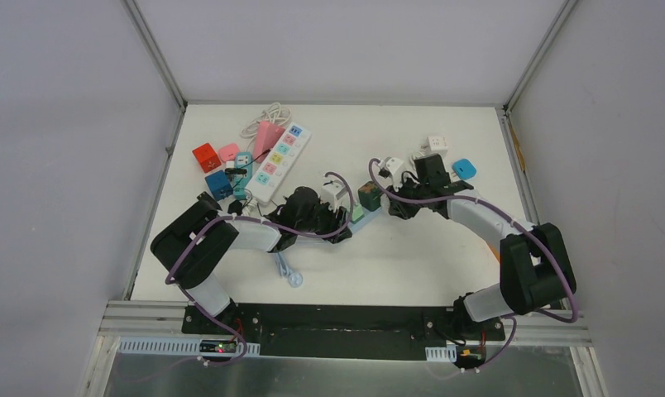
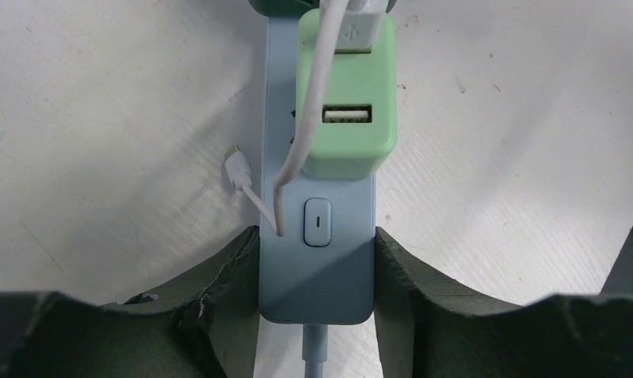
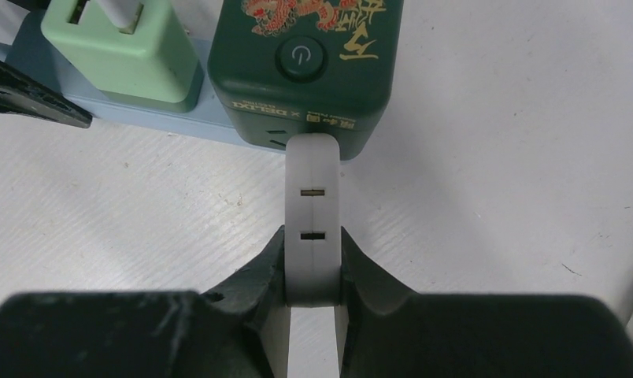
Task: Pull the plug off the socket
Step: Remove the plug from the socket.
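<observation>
plug gripped, not pulled out yet

right pincer is pinching the plug tight: white, flat, smooth plastic, rounded end, two slots on top. just ahead of the fingertips the plug is meeting the socket, a glossy dark green cube with a round button. left pincer is clamping the pale blue strip, jaws part open around it, mint charger further ahead. the pull itself is remaining.

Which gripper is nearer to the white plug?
Right. The right gripper is closed on the white plug, beside the dark green socket. The left gripper clamps the blue power strip, short of the light green charger.
</observation>
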`<state>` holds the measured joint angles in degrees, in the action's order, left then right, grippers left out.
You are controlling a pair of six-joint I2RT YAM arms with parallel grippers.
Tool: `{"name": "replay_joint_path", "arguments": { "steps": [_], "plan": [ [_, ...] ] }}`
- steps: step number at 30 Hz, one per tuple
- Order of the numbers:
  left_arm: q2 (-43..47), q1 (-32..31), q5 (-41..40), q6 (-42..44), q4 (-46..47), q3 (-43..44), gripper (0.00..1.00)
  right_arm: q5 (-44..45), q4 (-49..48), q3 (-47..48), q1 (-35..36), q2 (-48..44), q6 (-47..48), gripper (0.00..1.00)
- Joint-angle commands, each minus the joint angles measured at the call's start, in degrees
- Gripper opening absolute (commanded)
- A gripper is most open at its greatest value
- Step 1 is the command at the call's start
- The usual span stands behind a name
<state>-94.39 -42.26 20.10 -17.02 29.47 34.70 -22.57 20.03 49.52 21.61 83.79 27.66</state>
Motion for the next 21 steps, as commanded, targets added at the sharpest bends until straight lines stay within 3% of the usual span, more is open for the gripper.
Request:
{"name": "replay_joint_path", "arguments": {
  "steps": [1,7,15,21],
  "plan": [
    [-2.46,0.96,0.22,-2.22,-5.17,-1.39,0.00,1.31,5.41,-1.97,2.08,-0.55,3.14,0.00],
    [-2.29,0.96,-0.63,-2.41,-5.22,-1.56,0.00,1.43,6.39,-1.77,5.06,0.01,4.98,0.00],
    [-2.25,1.30,-0.93,-1.71,-5.22,-1.92,0.00,-1.24,6.16,-1.86,-1.39,-2.34,3.25,0.00],
    [-2.20,1.39,-1.65,-1.79,-5.47,-1.57,0.00,-4.14,6.77,-2.72,3.04,-1.71,5.52,0.00]
  ]
}}
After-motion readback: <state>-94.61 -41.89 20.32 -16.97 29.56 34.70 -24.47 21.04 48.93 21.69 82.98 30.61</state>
